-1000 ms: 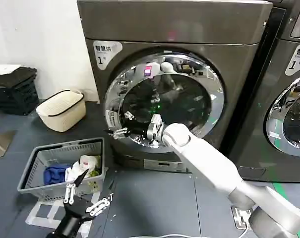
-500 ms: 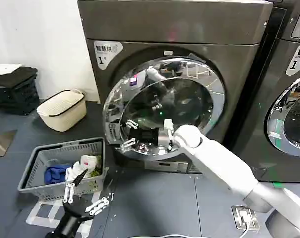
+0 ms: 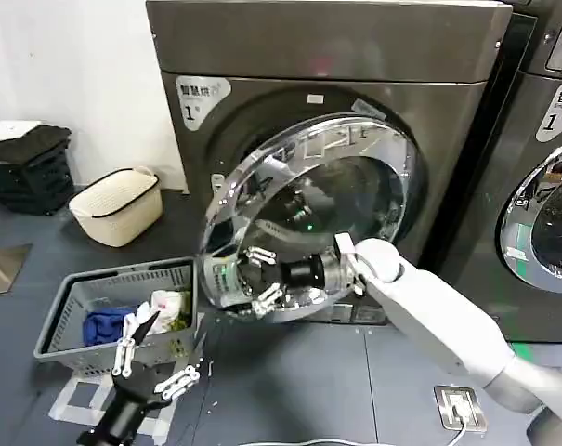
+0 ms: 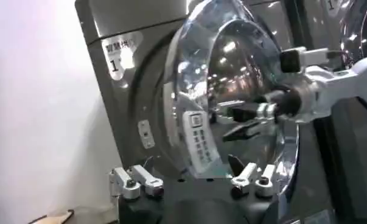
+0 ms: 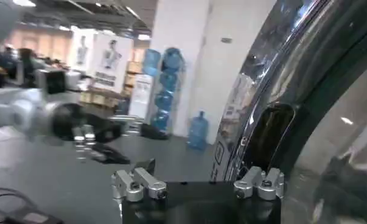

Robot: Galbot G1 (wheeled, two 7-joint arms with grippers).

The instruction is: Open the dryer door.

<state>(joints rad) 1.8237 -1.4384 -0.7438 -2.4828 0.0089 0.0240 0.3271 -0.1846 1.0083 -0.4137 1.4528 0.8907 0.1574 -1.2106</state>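
Chrome-rimmed dryer door (image 3: 304,200) ajar, dark glass, right gripper (image 3: 259,276) at rim.

Right arm (image 3: 448,321) in plain sight: smooth white shell, thick and rounded, swelling to a ball-like joint, then a short black wrist section with silver rings. Its gripper (image 3: 259,277) carries slim white fingers (image 3: 258,253) with darker joints. Lower down, the left arm's wrist is black, and its gripper (image 3: 155,358) has long white fingers (image 3: 127,353) studded with small dark screws. From the wrist cameras, each black gripper body shows silvery-white hinge blocks (image 4: 134,182) with round screw heads (image 5: 259,183) set in them
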